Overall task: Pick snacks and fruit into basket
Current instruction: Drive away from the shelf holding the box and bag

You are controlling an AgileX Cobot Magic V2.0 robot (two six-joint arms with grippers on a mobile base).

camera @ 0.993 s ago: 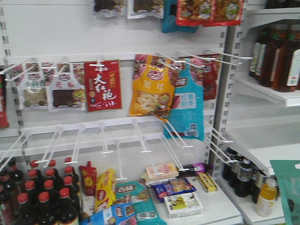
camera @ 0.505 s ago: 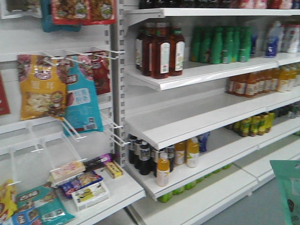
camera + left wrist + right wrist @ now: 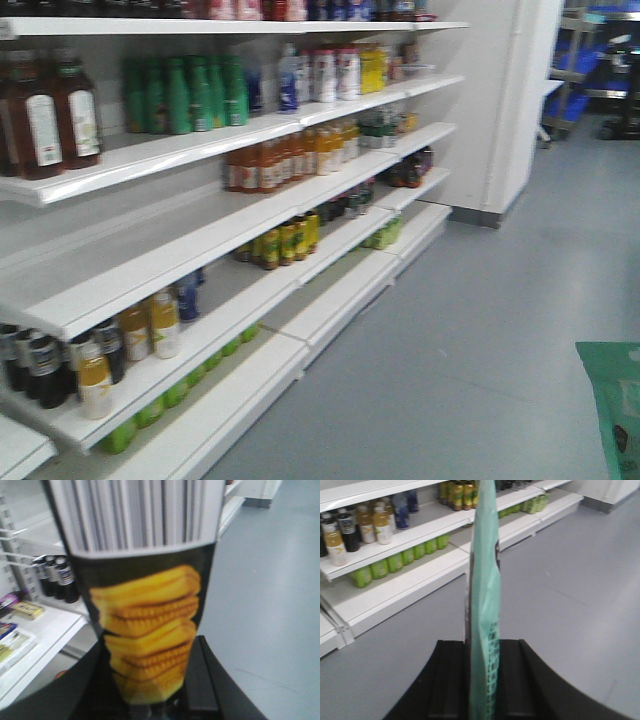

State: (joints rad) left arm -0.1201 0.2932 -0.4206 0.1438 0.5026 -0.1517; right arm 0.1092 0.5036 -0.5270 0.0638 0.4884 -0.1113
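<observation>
Nearby, bottle shelves (image 3: pixel 150 262) behind biscuit packet (image 3: pixel 150 630) and mint-green pouch (image 3: pixel 484 605).

The mint-green pouch (image 3: pixel 612 410) was cut off at the front view's 4 o'clock corner; the right wrist view caught it edge-on — face hidden, top cropped at 12 o'clock. The biscuit pack (image 3: pixel 147 615) was blurred, top likewise cropped — labels on the bottles (image 3: pixel 270 165) were unreadable.

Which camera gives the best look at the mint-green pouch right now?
The right wrist view: the mint-green pouch stands centre frame, edge-on, gripped between the jaws. The front-facing view catches only its corner at the lower right edge. The left wrist view shows a cracker pack instead.
</observation>
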